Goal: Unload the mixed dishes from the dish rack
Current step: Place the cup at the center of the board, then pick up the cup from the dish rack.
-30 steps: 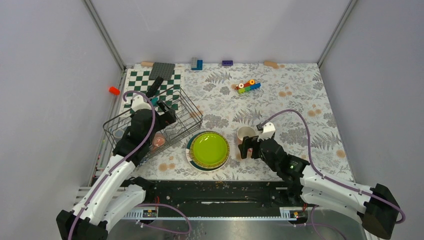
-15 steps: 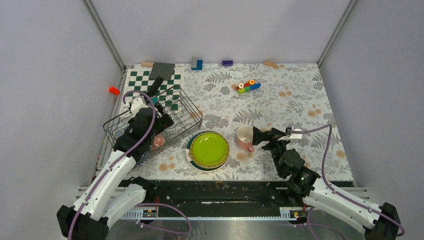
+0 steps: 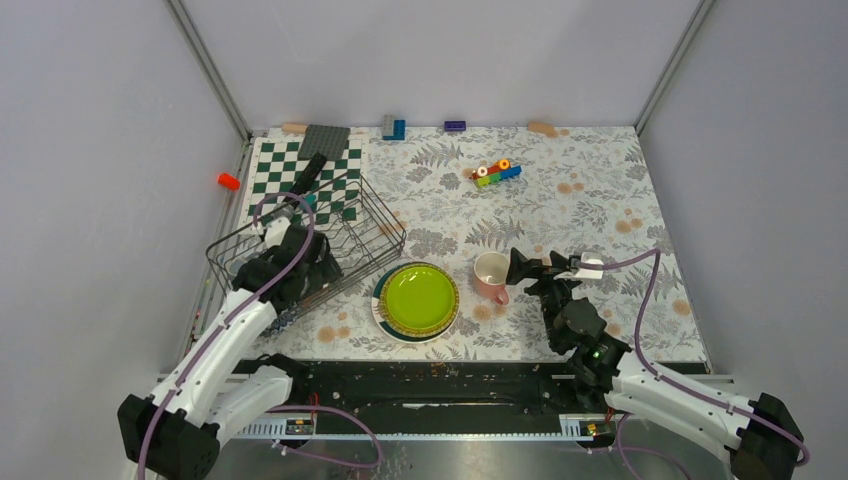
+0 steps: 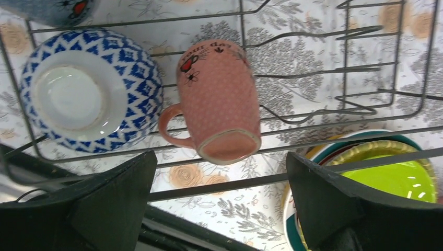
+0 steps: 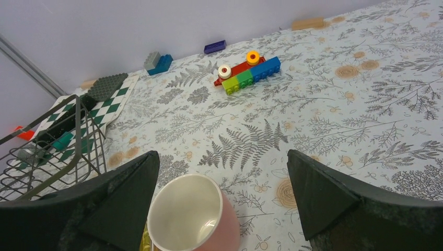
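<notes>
The black wire dish rack [image 3: 372, 222] stands at the left. My left gripper [image 3: 305, 275] hangs over its near side, open and empty. In the left wrist view its fingers [image 4: 220, 157] spread above a pink cup [image 4: 219, 99] lying on its side in the rack, beside an upturned blue-and-white bowl [image 4: 89, 97]. The edge of a blue-grey cup shows at the top left. The lime-green plate [image 3: 418, 298] tops a stack on the table. The second pink cup [image 3: 490, 275] stands upright beside it. My right gripper [image 3: 530, 268] is open just right of this cup [image 5: 196, 219], not touching it.
A green-and-white chequered board [image 3: 310, 170] with a grey baseplate [image 3: 324, 138] lies behind the rack. Coloured toy bricks [image 3: 497, 172] sit mid-table, and single bricks [image 3: 394, 127] line the back wall. A red piece [image 3: 229, 181] lies off the left edge.
My right gripper moved away from the pink cup, which stands on the table, and swung to its right. My left gripper moved toward the near side of the rack.
</notes>
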